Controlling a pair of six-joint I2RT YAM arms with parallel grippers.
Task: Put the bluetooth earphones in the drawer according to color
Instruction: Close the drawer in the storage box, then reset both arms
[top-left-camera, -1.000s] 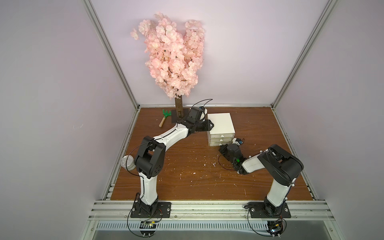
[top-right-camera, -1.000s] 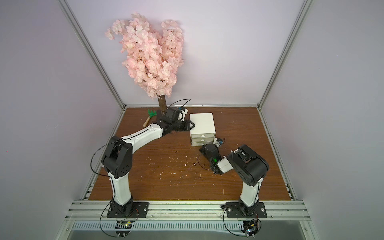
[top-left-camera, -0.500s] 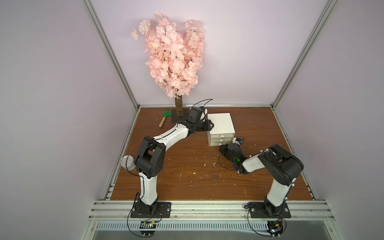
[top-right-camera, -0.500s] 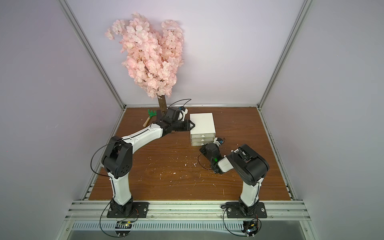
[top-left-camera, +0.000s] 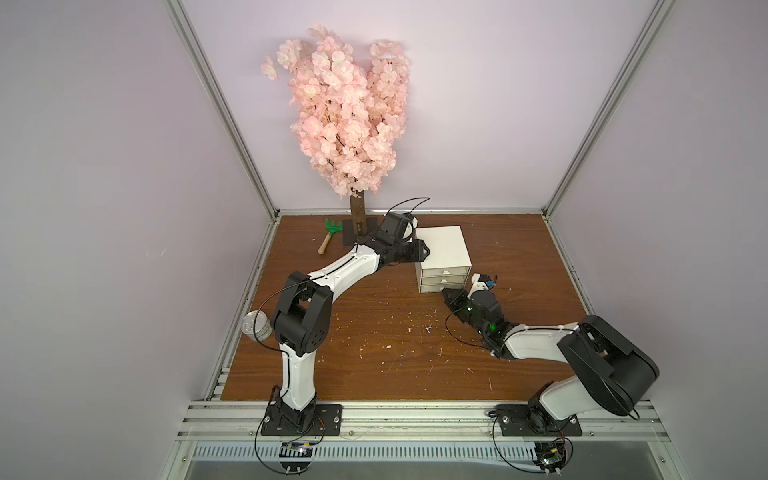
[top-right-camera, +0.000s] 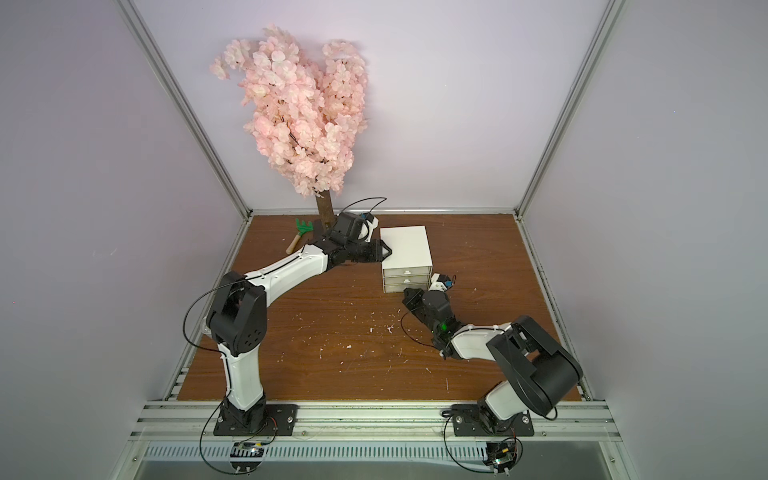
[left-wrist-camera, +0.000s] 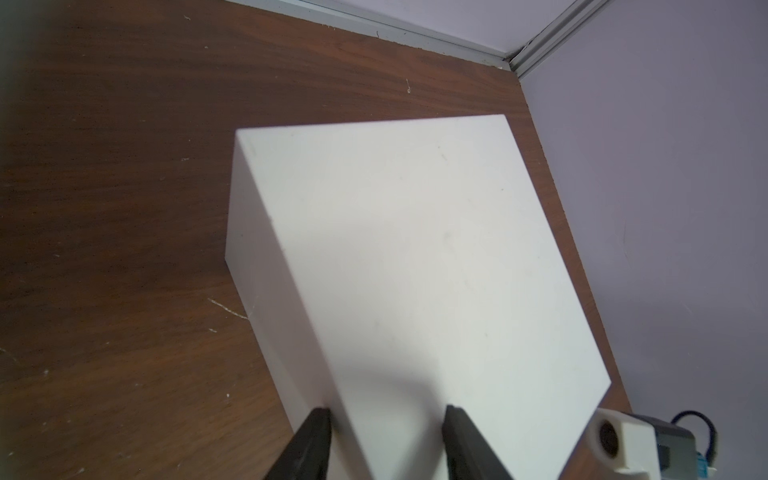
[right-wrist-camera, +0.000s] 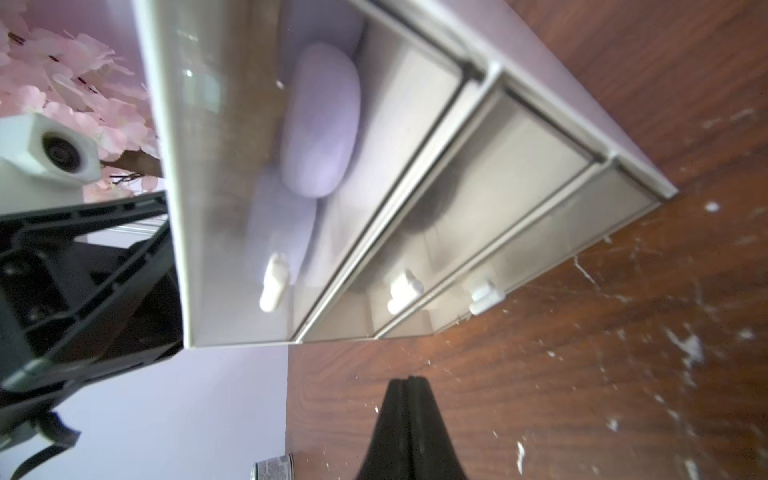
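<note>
The drawer cabinet (top-left-camera: 444, 249) stands near the rear edge of the table (top-left-camera: 374, 357), with all three drawer fronts flush. A lavender earphone case (right-wrist-camera: 320, 120) lies inside the top drawer. The left gripper (left-wrist-camera: 388, 432) straddles the upper side edge of the drawer cabinet with its fingers parted; contact cannot be determined. The right gripper (right-wrist-camera: 409, 399) is closed and empty, just in front of the drawer fronts.
</note>
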